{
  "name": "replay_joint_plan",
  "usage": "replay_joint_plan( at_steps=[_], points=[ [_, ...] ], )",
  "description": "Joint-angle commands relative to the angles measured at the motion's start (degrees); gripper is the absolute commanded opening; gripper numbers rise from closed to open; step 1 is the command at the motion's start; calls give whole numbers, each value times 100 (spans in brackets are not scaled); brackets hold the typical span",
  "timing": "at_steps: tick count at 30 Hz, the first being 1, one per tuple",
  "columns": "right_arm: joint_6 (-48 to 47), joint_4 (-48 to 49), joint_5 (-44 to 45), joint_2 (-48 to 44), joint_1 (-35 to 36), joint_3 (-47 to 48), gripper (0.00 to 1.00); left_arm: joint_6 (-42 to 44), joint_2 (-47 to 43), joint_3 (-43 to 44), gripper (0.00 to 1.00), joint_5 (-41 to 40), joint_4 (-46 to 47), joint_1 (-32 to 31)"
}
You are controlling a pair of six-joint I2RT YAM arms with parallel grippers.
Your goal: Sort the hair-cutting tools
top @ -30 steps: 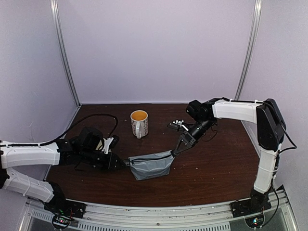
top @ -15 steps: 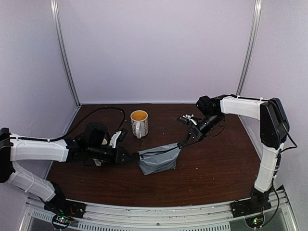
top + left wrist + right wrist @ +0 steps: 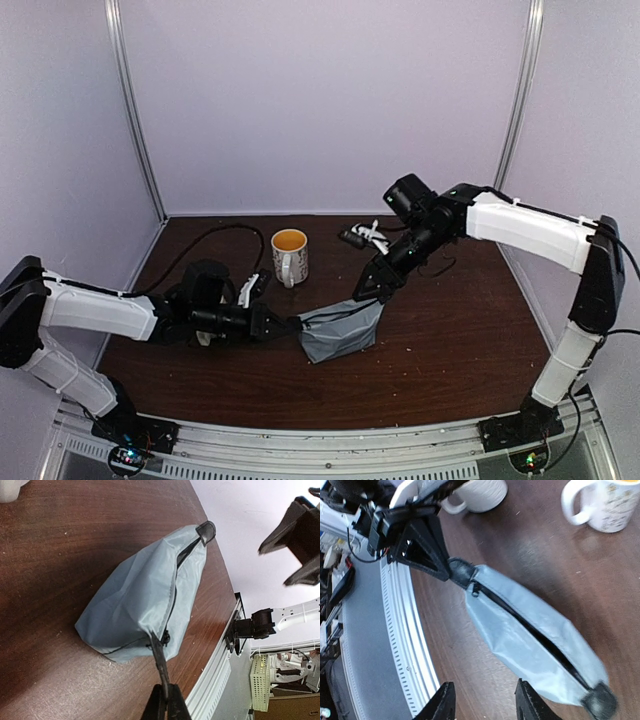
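No hair-cutting tools show in any view. The grey zip pouch (image 3: 340,332) lies on the brown table with its zip open. My left gripper (image 3: 288,324) is shut on the black tab at the pouch's left end; in the left wrist view that gripper (image 3: 165,690) pinches the thin tab just below the pouch (image 3: 145,595). My right gripper (image 3: 367,288) hangs open just above the pouch's right end, holding nothing. In the right wrist view that open gripper (image 3: 485,702) has bare table between its fingers, beside the pouch (image 3: 535,635).
A cream mug (image 3: 289,255) stands behind the pouch. A second mug (image 3: 480,492) stands near the left arm, mostly hidden in the top view. A black cable (image 3: 200,240) loops at the back left. The metal rail (image 3: 330,440) runs along the near edge.
My right gripper has opened, let go of the pouch's right end and risen. My left gripper has shut on the left tab. The pouch has shifted to the right.
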Motion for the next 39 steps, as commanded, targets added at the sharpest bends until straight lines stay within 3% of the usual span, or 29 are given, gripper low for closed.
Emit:
replay_joint_plan(
  at_steps=[1,7,23,39],
  points=[
    [203,-177,-273,707,524,260,42,19,-24,144,0,-136,188,-149],
    [472,-235,-468,1263,885,623,43,110,-80,327,0,-298,-153,-268],
    [854,-156,-904,2146,912,1256,42,155,59,545,0,-238,-253,-444],
    [955,-91,-1097,2523,911,1439,27,320,153,649,0,-180,-298,-495]
  ],
)
